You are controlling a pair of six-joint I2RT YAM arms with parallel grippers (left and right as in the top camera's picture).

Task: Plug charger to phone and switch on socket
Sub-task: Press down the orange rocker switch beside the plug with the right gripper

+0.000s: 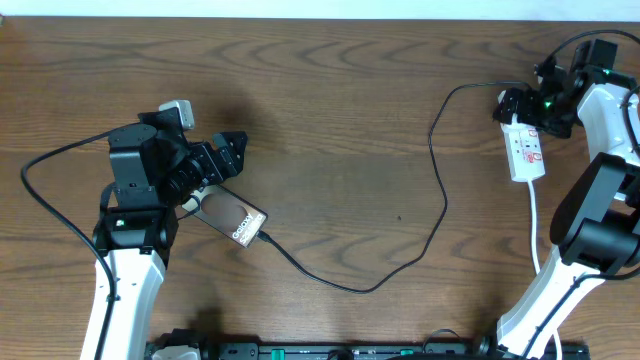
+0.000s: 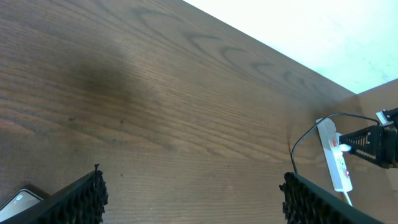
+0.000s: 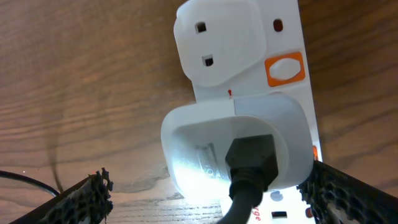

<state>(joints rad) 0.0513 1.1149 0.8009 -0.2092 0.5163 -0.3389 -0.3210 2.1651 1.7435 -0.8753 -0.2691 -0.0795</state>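
The phone (image 1: 232,217) lies flat just below my left gripper (image 1: 228,158), with only its corner (image 2: 17,201) showing in the left wrist view. The charger cable (image 1: 437,190) runs from the phone's lower-right end in a long loop to the socket (image 1: 527,148) at the far right. My left gripper (image 2: 193,199) is open above bare wood. Over the socket's far end, my right gripper (image 1: 515,108) is open. Its fingers (image 3: 87,198) straddle the white charger adapter (image 3: 205,143) plugged into the socket (image 3: 249,37), and the black cable (image 3: 247,186) leaves the adapter. An orange switch (image 3: 285,68) sits beside the free outlet.
The socket's white cord (image 1: 537,225) runs down toward the right arm's base (image 1: 598,215). A black robot cable (image 1: 60,200) loops left of the left arm. In the left wrist view the socket (image 2: 339,163) and the table's far edge (image 2: 273,53) show.
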